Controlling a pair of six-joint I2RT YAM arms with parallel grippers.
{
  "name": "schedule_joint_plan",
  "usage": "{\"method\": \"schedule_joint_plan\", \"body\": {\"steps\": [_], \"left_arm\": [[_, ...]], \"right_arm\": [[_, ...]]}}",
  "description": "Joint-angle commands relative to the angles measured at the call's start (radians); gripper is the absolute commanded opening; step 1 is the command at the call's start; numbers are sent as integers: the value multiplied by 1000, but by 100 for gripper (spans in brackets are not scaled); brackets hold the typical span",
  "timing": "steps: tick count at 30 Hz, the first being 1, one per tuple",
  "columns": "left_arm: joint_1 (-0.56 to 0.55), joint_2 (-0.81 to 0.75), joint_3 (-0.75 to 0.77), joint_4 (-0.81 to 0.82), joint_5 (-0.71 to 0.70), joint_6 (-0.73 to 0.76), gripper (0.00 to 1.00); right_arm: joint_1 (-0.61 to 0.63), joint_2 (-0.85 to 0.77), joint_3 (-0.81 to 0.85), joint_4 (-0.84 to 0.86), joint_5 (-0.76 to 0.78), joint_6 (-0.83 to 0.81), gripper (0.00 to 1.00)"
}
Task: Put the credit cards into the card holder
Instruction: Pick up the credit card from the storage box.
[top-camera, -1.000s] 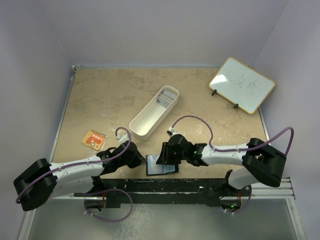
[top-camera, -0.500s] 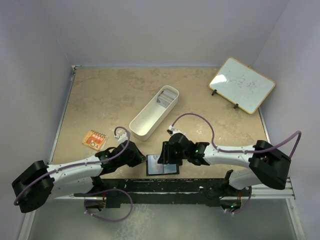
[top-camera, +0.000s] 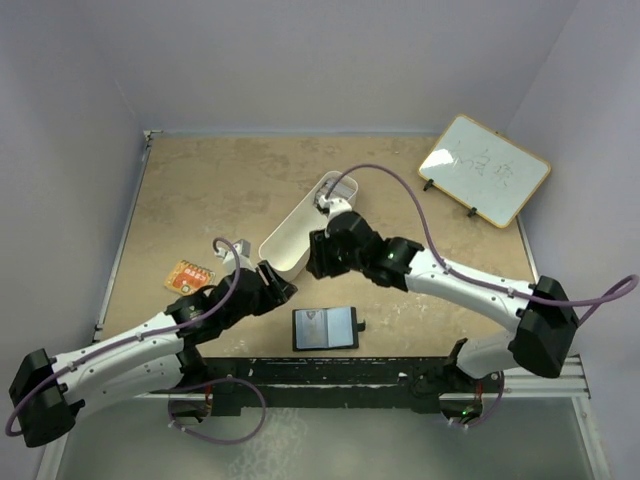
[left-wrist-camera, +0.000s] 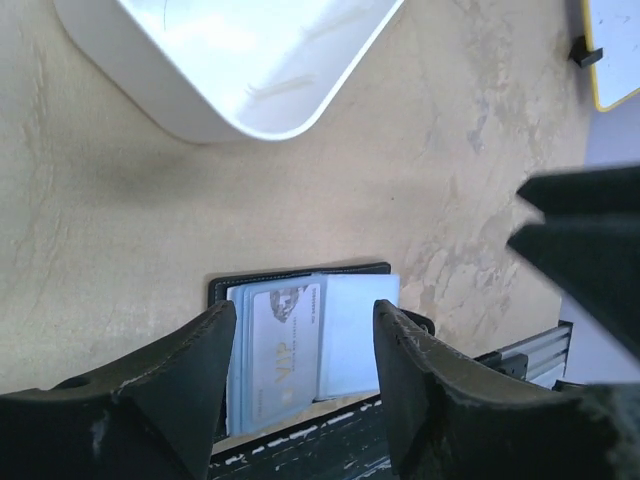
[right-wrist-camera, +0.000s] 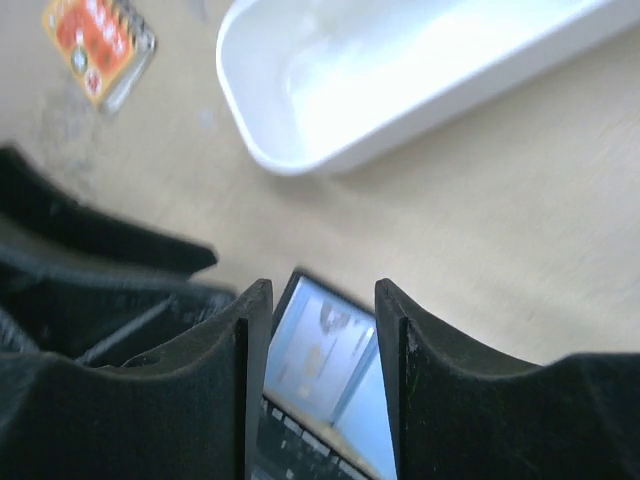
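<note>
Black folding card holder (top-camera: 324, 328) lies open flat near the table's front edge, a grey-blue plastic card (left-wrist-camera: 283, 345) tucked inside. Above it, left gripper (top-camera: 275, 285) and right gripper (top-camera: 318, 256) hover, jaws spread, grasping nothing, beside the long white plastic tray (top-camera: 295, 232).

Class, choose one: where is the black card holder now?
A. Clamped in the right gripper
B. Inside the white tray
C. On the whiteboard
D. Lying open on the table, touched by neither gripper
D: the card holder lies open on the table, a credit card showing inside, with the left gripper and right gripper both clear of it.
</note>
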Motion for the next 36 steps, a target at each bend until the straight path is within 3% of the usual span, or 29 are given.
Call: {"method": "schedule_joint_plan", "body": {"steps": [1,11,15,25,36], "left_arm": [[-6,-62,88,-91,-99,125,56],[-6,-111,160,-181,-171,311,62],[-5,-114,179,-204,-202,365,69],[-5,-172,186,-221,-235,373,80],[-5,-216,215,-272,-244,359,80]], "right_arm": [[-100,85,182,-116,27,-212,48],[-213,352,527,-208,163,-511,50],[-234,469,658,-231,188,-598,50],[-266,720,943,-305,248,-727,51],[-306,811,979,-292,248,-810,53]]}}
